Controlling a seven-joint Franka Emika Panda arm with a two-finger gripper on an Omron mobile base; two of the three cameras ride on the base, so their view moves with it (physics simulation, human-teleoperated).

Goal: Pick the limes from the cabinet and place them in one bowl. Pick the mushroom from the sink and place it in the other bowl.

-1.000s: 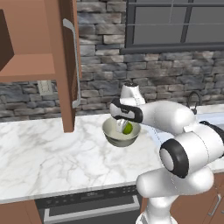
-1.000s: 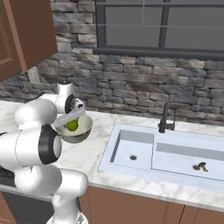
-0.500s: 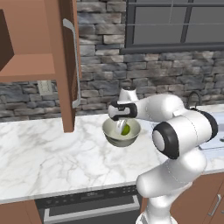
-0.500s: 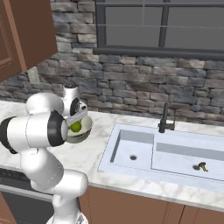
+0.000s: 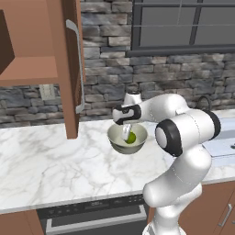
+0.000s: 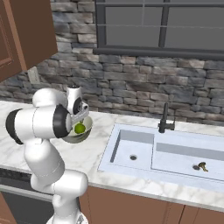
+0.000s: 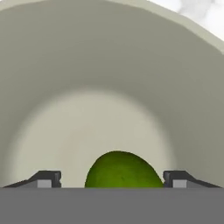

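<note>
The cream-grey bowl [image 5: 114, 137] stands on the marble counter, below the open cabinet [image 5: 32, 64]. A green lime [image 5: 131, 137] lies inside it. My gripper [image 5: 126, 132] reaches down into the bowl with its jaws open on either side of the lime. In the hand view the lime [image 7: 122, 170] sits between the fingertips [image 7: 45, 178] with a gap on the left side only, against the bowl's pale inside [image 7: 109, 87]. From the right, the lime [image 6: 79, 128] shows over the bowl's rim [image 6: 89, 124]. The mushroom [image 6: 201, 166] lies in the right basin of the sink [image 6: 131, 140]. The other bowl is out of view.
The cabinet door [image 5: 69, 69] hangs open with its silver handle [image 5: 79, 64] just left of the bowl. A dark faucet [image 6: 165, 119] stands behind the sink. A stone wall and a window back the counter. An oven front [image 5: 92, 213] sits under the counter edge.
The jaws have spread apart around the lime, which now rests in the bowl. The arm's elbow has swung a little; the hand has stayed over the bowl.
</note>
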